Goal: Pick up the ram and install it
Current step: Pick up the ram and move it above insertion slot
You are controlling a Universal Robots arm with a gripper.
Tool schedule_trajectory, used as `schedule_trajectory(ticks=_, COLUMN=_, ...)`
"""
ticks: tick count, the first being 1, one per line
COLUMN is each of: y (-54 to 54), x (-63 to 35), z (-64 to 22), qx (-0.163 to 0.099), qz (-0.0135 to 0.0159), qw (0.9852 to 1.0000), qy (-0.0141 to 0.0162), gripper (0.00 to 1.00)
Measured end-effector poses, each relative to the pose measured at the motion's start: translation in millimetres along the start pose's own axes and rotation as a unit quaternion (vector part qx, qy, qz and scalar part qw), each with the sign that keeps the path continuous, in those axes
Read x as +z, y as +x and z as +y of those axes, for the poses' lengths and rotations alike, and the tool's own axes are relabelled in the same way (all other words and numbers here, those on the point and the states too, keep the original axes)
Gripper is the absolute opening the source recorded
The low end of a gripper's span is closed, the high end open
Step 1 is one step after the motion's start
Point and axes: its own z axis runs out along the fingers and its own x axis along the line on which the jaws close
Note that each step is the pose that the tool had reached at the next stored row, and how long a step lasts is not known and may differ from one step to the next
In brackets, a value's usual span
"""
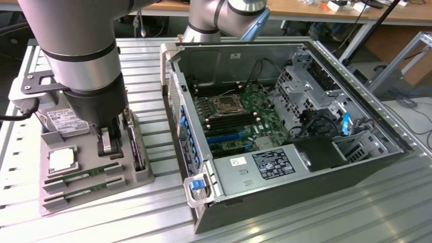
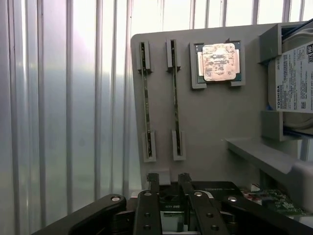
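Note:
Two thin green ram sticks stand on edge in slots of a grey parts holder (image 1: 145, 178), one (image 1: 81, 175) just behind the other (image 1: 82, 190) at the exterior view's lower left. The wrist view shows the same pair, one ram stick (image 2: 145, 100) beside the other (image 2: 175, 100). My gripper (image 1: 111, 144) hangs low over the holder's middle, short of the sticks and touching neither. Its fingertips (image 2: 153, 180) stand a narrow gap apart around the gripper's midpoint (image 2: 168, 182), open and holding nothing. The open computer case (image 1: 307, 169) shows its motherboard (image 1: 236, 119).
On the holder also sit a CPU (image 2: 218, 62), a silver hard drive (image 2: 296, 81) and a dark card on edge (image 1: 138, 149). The case's tall wall (image 1: 177, 106) rises just past the holder. All of it rests on a ribbed metal table (image 1: 324, 217).

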Motion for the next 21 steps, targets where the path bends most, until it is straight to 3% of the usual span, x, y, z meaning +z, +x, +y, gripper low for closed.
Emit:
schedule_trajectory(ticks=6, y=0.3, x=4.5, z=0.3, qx=0.000, qz=0.0001, qw=1.0000, qy=-0.0001, gripper=0.30)
schedule_trajectory(ticks=10, y=2.4, x=7.7, z=6.8, qx=0.000, qz=0.0001, qw=1.0000, qy=0.0000, gripper=0.30)
schedule_trajectory(ticks=21, y=10.1, x=17.5, z=12.7, qx=0.000, qz=0.0001, qw=1.0000, qy=0.0000, gripper=0.30)
